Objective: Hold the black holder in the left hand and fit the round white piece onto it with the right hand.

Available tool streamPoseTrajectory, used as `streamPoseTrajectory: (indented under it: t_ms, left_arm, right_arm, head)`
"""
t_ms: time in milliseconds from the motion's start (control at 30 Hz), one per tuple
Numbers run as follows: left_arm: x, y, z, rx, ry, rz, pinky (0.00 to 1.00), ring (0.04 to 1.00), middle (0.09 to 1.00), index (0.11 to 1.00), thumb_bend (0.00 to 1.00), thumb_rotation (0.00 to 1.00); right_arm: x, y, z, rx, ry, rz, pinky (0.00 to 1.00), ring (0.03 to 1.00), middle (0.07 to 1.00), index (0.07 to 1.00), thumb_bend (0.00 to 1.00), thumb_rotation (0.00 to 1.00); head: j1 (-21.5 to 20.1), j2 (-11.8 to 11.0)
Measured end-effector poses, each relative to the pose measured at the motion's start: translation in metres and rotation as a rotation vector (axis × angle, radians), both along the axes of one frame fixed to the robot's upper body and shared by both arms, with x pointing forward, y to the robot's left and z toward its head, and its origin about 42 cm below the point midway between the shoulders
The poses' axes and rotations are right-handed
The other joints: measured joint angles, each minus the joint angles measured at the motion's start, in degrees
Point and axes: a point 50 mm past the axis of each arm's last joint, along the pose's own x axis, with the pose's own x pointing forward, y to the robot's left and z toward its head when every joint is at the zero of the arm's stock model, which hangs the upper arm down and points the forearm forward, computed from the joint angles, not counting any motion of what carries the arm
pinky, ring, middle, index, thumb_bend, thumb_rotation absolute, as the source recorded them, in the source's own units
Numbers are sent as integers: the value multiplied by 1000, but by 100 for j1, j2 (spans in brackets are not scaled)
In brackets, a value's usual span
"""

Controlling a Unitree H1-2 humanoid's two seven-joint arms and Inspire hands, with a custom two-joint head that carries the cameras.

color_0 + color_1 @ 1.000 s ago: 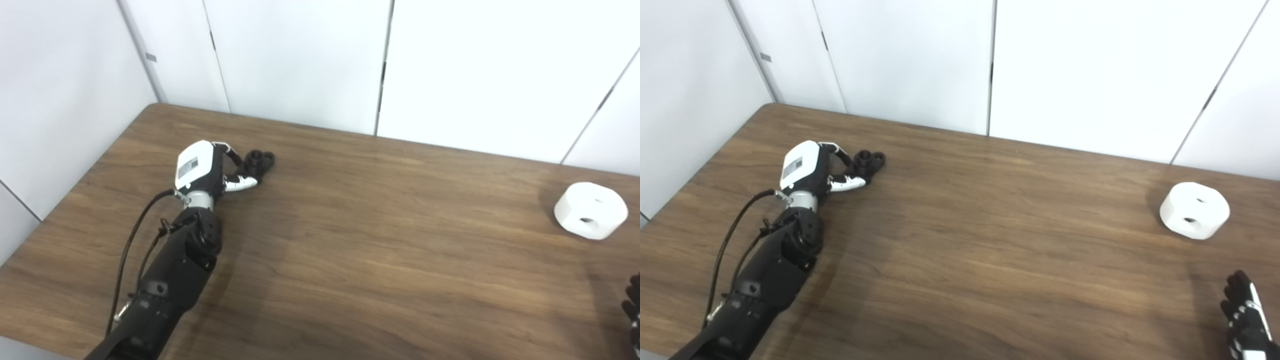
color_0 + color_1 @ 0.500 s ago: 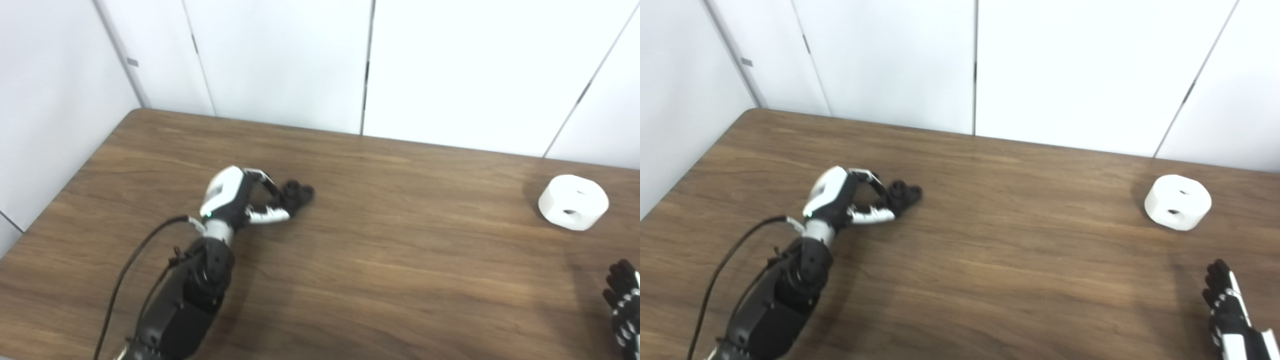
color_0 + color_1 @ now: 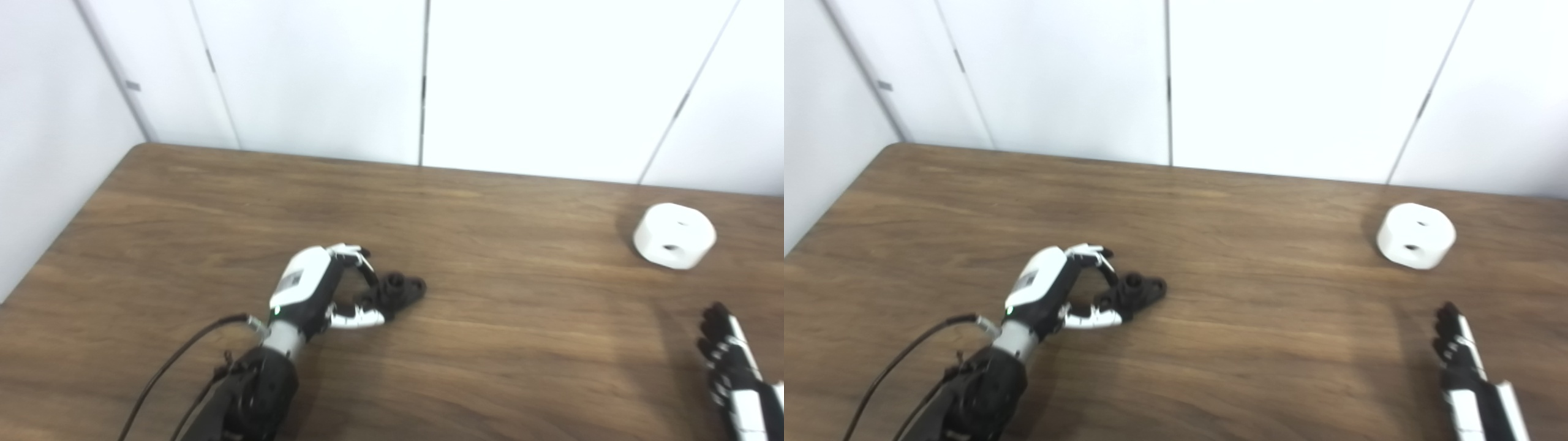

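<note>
The black holder (image 3: 401,288) is a small dark piece with round sockets, low over the wooden table (image 3: 502,367) left of centre. My left hand (image 3: 309,291) is shut on its near end, fingers and thumb curled around it. Whether the holder touches the wood I cannot tell. The round white piece (image 3: 674,236), a short cylinder with holes in its top and side, sits alone on the table at the far right. My right hand (image 3: 729,361) enters at the bottom right corner, open with fingers stretched, well short of the white piece and holding nothing.
White wall panels (image 3: 318,73) stand right behind the table's back edge. The table's rounded back-left corner (image 3: 144,147) is in view. A black cable (image 3: 177,367) runs along my left forearm. Bare wood lies between the two hands.
The camera has panned. Beyond that, my left hand has carried the black holder from the back left toward the table's middle and front. The white piece has stayed put; more of my right hand shows.
</note>
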Motion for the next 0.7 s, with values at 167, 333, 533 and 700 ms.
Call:
streamPoseTrajectory:
  t_ms: [167,333,533,700]
  left_arm:
    - [-17,-13,-3,-1,25,-71,951,914,826,490,512,53]
    - [-26,-23,-3,-3,24,-139,925,909,823,490,512,53]
    - [-34,-32,-8,-27,32,-204,944,907,826,489,512,51]
    - [-38,-33,-12,1,19,-240,956,912,825,489,512,47]
  right_arm:
    - [-2,7,0,-3,8,4,1000,995,983,1000,575,1000]
    - [-4,16,-1,21,31,-6,1000,996,978,1000,553,1000]
    - [-6,24,0,29,44,-14,1000,993,980,996,562,1000]
    - [-8,30,-1,40,55,-23,1000,993,982,995,556,1000]
  head:
    - [-185,79]
    - [-387,176]
    - [-536,272]
    - [-598,334]
